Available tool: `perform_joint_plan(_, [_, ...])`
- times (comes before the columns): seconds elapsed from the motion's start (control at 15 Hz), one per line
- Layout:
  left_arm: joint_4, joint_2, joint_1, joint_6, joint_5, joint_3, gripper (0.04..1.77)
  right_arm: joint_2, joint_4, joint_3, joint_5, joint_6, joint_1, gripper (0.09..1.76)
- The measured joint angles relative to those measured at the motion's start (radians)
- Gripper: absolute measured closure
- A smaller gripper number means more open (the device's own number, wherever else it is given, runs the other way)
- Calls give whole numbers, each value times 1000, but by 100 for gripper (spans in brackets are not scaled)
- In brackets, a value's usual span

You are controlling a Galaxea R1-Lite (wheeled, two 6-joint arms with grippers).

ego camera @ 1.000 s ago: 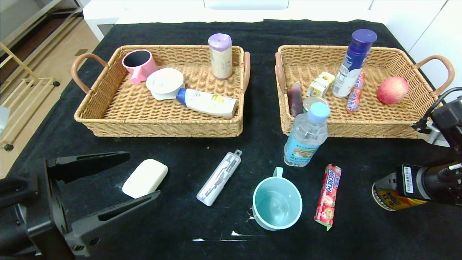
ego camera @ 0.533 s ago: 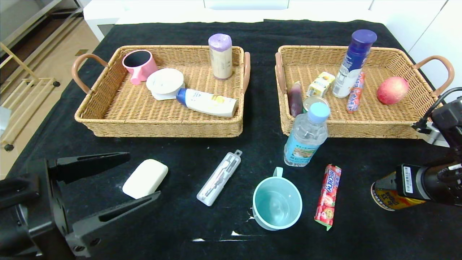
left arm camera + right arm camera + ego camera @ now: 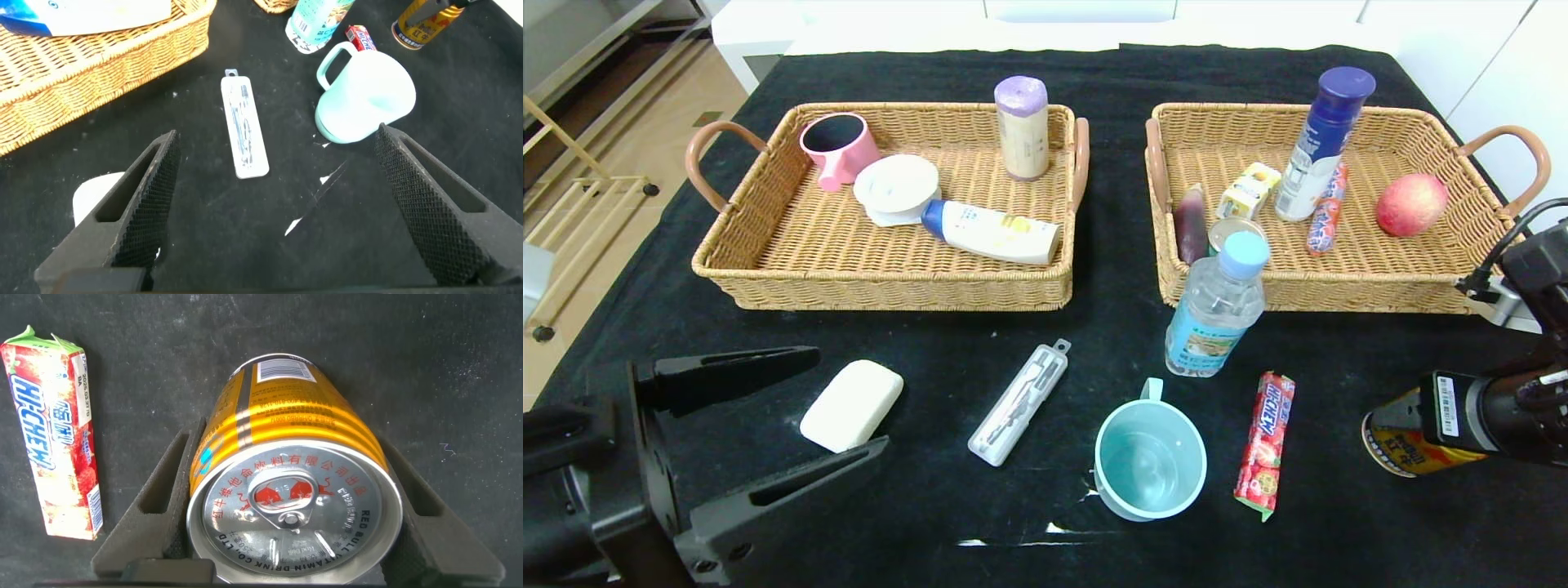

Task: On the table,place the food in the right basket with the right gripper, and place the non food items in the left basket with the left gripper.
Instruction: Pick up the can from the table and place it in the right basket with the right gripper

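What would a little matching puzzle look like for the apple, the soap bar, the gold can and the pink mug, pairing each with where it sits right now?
Things:
1. apple
2. soap bar
3. gold can
4. pink mug

Places:
A. between the fingers of the right gripper
B. in the left basket
C. on the table, by the open left gripper
D. in the right basket

Pairs: 1-D, 2-C, 3-A, 4-B
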Motion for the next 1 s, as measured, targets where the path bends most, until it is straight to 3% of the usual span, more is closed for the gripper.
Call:
perform_joint_plan(0.53, [-1, 0, 0, 1, 0, 2, 9, -107, 17, -57, 8, -86, 9, 64])
perform_joint_plan(1.0, [-2, -8, 0, 7, -1, 2, 9, -77, 23, -318, 2, -153, -10, 64])
